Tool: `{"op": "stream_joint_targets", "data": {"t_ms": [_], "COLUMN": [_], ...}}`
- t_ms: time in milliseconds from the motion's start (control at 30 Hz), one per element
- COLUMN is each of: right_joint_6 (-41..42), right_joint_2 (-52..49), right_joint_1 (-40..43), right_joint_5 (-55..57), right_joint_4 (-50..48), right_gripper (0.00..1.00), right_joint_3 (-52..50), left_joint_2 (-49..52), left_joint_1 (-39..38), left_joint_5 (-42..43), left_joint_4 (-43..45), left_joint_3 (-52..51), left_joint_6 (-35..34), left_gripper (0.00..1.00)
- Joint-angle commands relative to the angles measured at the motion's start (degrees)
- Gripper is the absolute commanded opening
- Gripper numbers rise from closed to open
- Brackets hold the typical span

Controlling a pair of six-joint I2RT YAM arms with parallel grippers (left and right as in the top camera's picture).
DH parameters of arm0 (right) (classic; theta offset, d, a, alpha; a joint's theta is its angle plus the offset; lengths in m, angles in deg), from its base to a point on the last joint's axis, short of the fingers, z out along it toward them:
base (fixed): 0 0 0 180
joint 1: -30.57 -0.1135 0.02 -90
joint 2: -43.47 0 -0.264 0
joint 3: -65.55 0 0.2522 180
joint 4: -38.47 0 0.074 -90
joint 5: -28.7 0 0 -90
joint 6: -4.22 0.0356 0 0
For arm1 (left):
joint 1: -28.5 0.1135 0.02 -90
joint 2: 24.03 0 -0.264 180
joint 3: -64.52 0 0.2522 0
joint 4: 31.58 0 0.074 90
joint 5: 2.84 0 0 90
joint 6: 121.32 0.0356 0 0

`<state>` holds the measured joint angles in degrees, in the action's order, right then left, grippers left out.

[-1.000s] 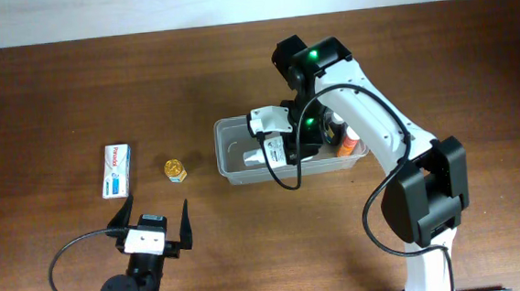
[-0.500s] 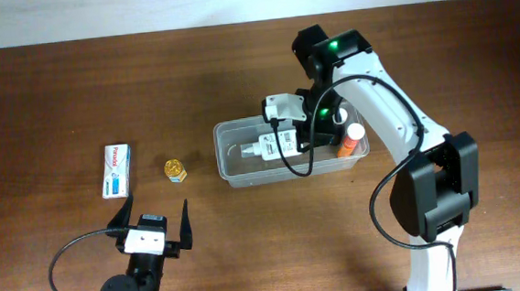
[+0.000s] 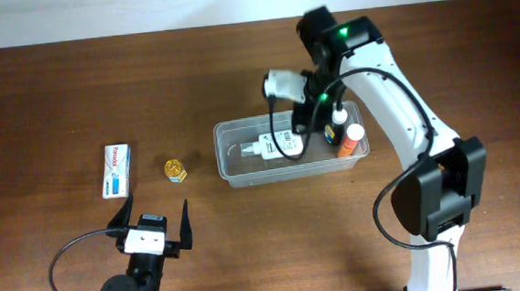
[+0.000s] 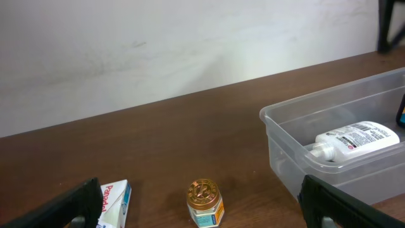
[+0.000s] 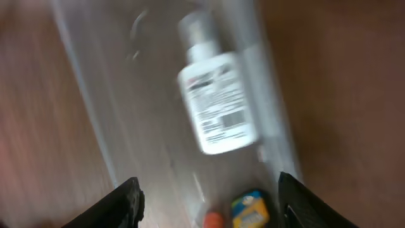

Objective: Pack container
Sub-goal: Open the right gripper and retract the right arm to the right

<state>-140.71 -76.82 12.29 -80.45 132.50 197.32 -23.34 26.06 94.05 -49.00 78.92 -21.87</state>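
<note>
White bottle [image 3: 265, 148] now lies loose in the container [image 3: 230, 170] on the tabletop [image 3: 55, 105], so that item is packed. My right tool [image 5: 209, 196], spread and empty, has risen clear of it since a second ago; my left tool [image 3: 157, 212] waits spread near the jar [image 3: 175, 170] and box [image 3: 118, 169], both unpacked.

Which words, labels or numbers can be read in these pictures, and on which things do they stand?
White bottle in the container: printed label, too small to read.
Box: red brand word, too blurred to read.
Gold-lidded jar: label unreadable.
Orange-capped bottle: label blurred.
No text reads clearly.
</note>
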Motion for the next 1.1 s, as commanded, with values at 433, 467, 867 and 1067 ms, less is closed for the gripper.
{"op": "stream_joint_targets", "data": {"t_ms": [433,467,867,1067], "right_joint_6": [56.4,58.1,61.9,61.6], "right_joint_2": [2.5,3.0,3.0,2.9], "right_joint_1": [15.2,16.9,35.7,38.3], "right_joint_5": [15.4,15.4,15.6,15.6], "right_joint_4": [17.1,17.1,17.1,16.6], "right_gripper": [0.98,0.98,0.98,0.98], "right_joint_3": [31.7,31.3,23.6,19.4], "left_joint_2": [-0.3,-0.3,-0.3,-0.3], "left_joint_1": [0.3,0.3,0.3,0.3], "left_joint_5": [0.2,0.2,0.2,0.2], "left_joint_4": [-0.3,-0.3,-0.3,-0.3], "left_joint_3": [-0.1,-0.1,-0.1,-0.1], "left_joint_6": [0.7,0.7,0.7,0.7], "left_gripper": [0.99,0.99,0.99,0.99]}}
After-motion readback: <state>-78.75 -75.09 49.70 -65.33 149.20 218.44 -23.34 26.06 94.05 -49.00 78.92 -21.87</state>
